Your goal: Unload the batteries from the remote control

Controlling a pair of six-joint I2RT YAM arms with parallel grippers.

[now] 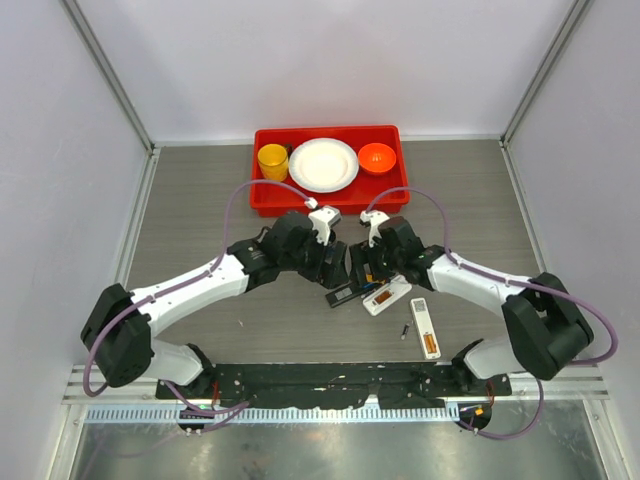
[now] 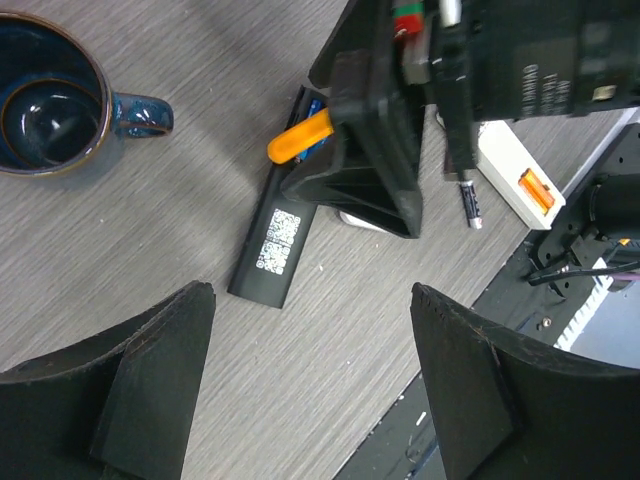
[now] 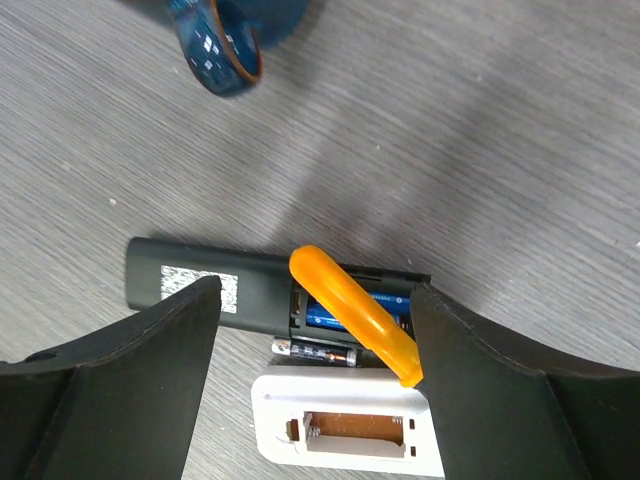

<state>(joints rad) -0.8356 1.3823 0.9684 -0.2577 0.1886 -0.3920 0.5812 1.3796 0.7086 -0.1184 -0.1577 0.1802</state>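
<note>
The black remote [image 3: 215, 285] lies face down with its battery bay open, and a bright blue battery [image 3: 335, 315] sits inside. An orange screwdriver handle [image 3: 355, 315] lies slanted across the bay, its lower end against my right finger. A dark grey battery [image 3: 320, 353] lies loose between the black remote and a white remote [image 3: 350, 425] whose bay is empty. My right gripper [image 3: 315, 320] is open, straddling the bay from above. My left gripper [image 2: 312, 300] is open and empty above bare table, short of the black remote [image 2: 272, 245]. Another dark battery [image 2: 470, 205] lies by the white remote [image 2: 520, 180].
A blue mug [image 2: 50, 95] stands close beyond the remotes. A second white remote [image 1: 425, 327] and a small dark battery [image 1: 405, 331] lie nearer the right arm's base. A red tray [image 1: 262, 200] at the back holds a yellow cup [image 1: 272, 160], white plate [image 1: 323, 164] and orange bowl [image 1: 377, 157].
</note>
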